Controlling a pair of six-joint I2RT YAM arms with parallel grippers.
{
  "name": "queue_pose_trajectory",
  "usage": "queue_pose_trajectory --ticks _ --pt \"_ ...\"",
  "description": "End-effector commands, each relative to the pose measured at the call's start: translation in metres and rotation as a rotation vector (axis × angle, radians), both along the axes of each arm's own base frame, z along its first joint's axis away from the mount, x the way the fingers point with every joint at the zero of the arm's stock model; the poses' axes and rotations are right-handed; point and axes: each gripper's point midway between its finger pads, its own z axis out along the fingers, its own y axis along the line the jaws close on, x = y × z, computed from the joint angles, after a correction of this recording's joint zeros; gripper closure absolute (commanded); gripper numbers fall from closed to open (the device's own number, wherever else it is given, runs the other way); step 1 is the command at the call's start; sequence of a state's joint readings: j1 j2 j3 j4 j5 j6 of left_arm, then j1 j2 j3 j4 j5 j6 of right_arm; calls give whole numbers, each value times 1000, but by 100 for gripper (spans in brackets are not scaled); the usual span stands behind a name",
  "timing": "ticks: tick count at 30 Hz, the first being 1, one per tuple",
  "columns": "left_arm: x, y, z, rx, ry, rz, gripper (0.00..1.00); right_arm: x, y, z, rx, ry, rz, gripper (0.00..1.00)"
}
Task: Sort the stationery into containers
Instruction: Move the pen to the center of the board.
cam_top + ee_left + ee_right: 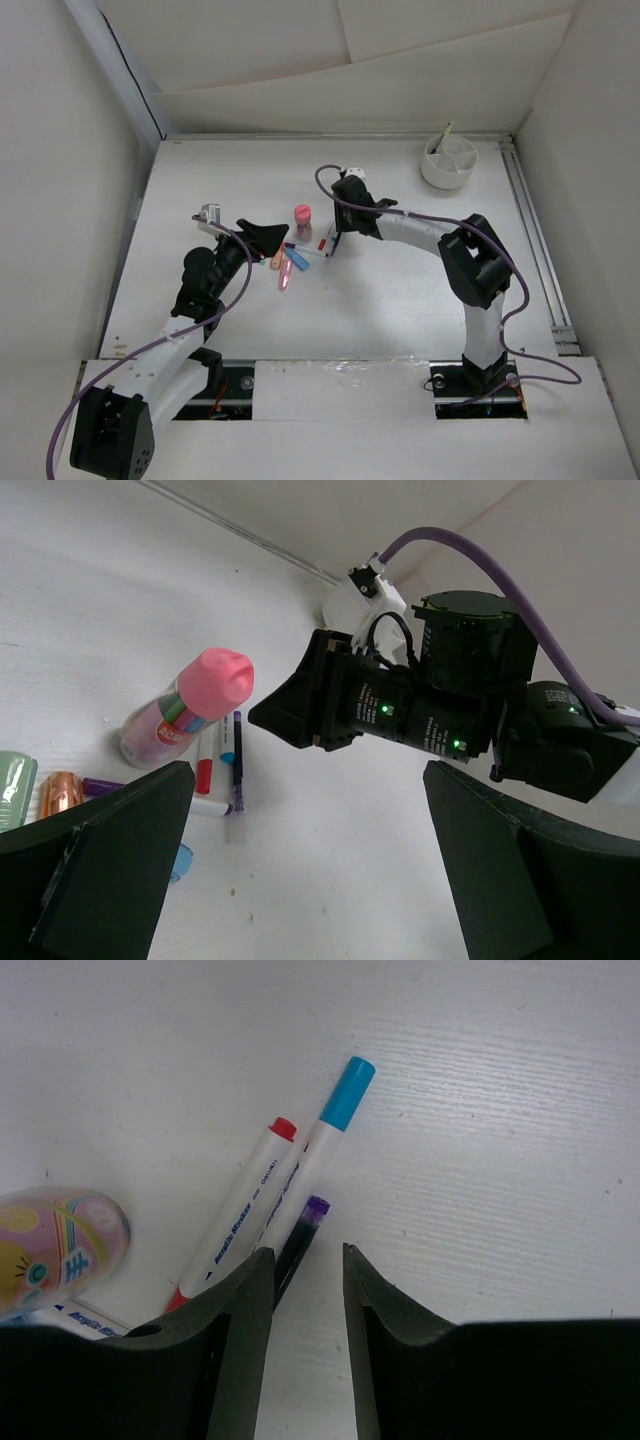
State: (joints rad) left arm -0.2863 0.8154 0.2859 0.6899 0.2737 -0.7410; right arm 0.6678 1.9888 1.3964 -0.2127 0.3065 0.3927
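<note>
So, from the top view the white cup (432,176) sits at the far right corner of the surface (400,300) with one yellow-tipped pen (448,130) already poking out of it, well apart from everything else. The rest of the stationery is bunched mid-surface: the pink-capped bottle (303,222) stands upright, the highlighters (285,268) lie just near it on the left side, and a few pens (324,242) lie beside it on the right. The left fingers (262,234) are spread and hang right next to the highlighters, holding nothing. The right fingers (345,222) are down over the pens. Left wrist view: the left fingers (110,870) are wide apart with bare surface between them; the bottle (185,715) shows ahead of them, with a red pen (205,770) and a purple pen (237,770) lying side by side at its base. A green highlighter (12,790) and an orange highlighter (62,790) peek in at the left edge. Right wrist view: the right fingers (235,1350) have only a narrow gap, and that gap shows plain surface, so nothing is pinched. A red-capped pen (240,1215) and a blue-capped pen (325,1140) lie touching, and the purple-tipped one (303,1228) runs under the left-hand finger.
</note>
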Motion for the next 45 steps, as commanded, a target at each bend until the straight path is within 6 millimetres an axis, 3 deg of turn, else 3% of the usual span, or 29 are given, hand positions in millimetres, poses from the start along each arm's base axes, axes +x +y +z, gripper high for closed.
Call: queue_pose_trajectory --ticks 1,3,11,16,24,35,38,40,41,45 --pt "-1 -2 27 -10 -86 -16 0 1 3 5 20 2 -7 60" --pt "-1 -2 27 -10 -86 -16 0 -1 1 -7 6 28 -14 62" --pt "0 -3 24 -8 -77 -16 0 2 4 -11 4 31 -14 70" --pt "0 -3 24 -8 -77 -16 0 -1 6 -21 9 57 -8 69" --pt "0 -3 24 -8 -77 -16 0 3 14 -15 38 43 6 68" --pt "0 -3 24 -8 -77 -16 0 6 16 -26 26 59 6 68" --pt "-1 -2 27 -10 -86 -16 0 6 17 -24 25 60 6 68" --pt "-1 -2 27 -10 -86 -16 0 7 18 -12 48 40 0 73" --pt "-1 -2 27 -10 -86 -16 0 4 15 -16 41 50 0 74" --pt "-1 -2 27 -10 -86 -16 0 7 15 2 58 17 -6 74"
